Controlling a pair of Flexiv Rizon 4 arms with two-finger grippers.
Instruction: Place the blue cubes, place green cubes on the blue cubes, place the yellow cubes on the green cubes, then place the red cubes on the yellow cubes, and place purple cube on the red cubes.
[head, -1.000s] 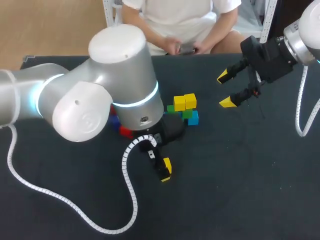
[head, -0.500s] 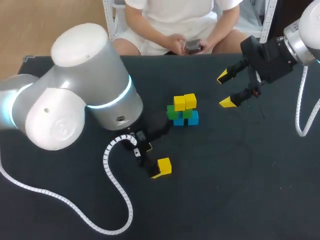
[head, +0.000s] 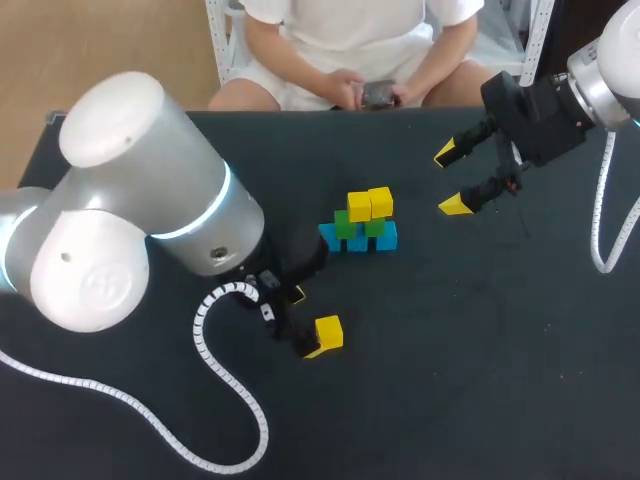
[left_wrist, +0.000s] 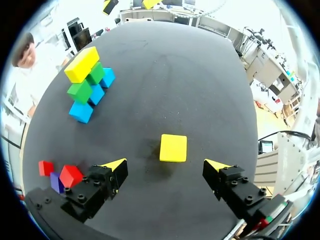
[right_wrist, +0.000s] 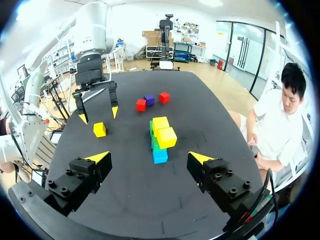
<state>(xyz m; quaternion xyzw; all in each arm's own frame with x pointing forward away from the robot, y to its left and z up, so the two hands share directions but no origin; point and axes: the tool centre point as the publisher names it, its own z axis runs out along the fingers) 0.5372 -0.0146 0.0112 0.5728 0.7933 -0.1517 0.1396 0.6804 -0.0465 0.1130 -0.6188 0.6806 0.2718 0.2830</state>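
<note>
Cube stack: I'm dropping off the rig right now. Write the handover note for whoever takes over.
Claws: the left claw is open, with the loose yellow cube just ahead of it on the table, untouched. The right claw is open and empty, held away from all the cubes.
Done: blue cubes at the base, green cubes on them, two yellow cubes on the greens.
Left: the loose yellow cube probably goes up next. The two red cubes and the purple cube lie together on the table beside the left claw, not yet stacked.
</note>
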